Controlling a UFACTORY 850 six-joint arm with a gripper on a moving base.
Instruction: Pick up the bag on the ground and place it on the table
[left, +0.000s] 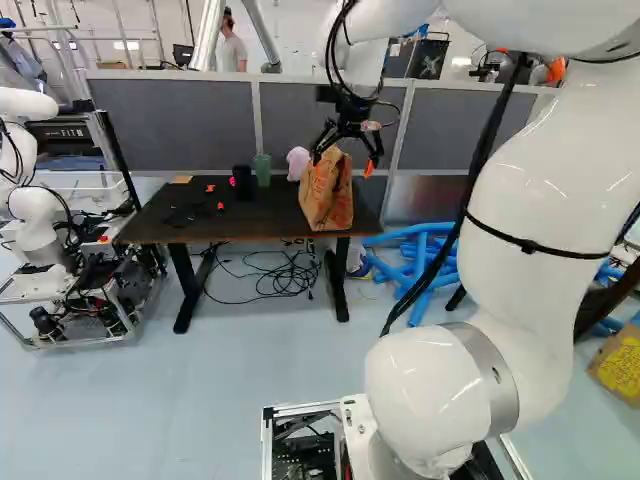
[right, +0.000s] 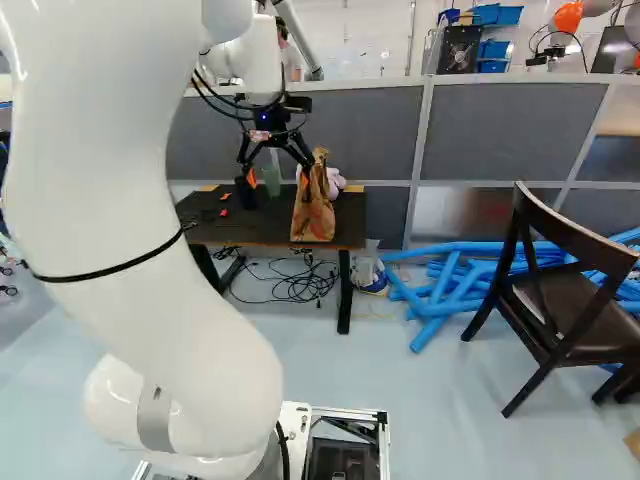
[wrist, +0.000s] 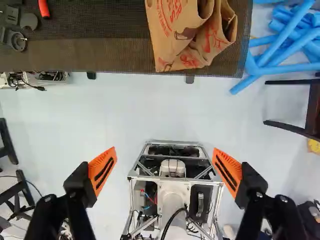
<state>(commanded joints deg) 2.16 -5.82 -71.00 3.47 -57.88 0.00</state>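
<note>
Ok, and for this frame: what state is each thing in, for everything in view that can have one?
Claw: open, holding nothing.
Bag: creased, on the table near its edge.
Table: standing, bearing the bag and smaller things.
Green cup: upright on the table.
Cables: loosely tangled under the table.
Blue tubes: heaped on the floor.
Chair: upright.

bright even light, soft floor sheen, faint soft shadows
</note>
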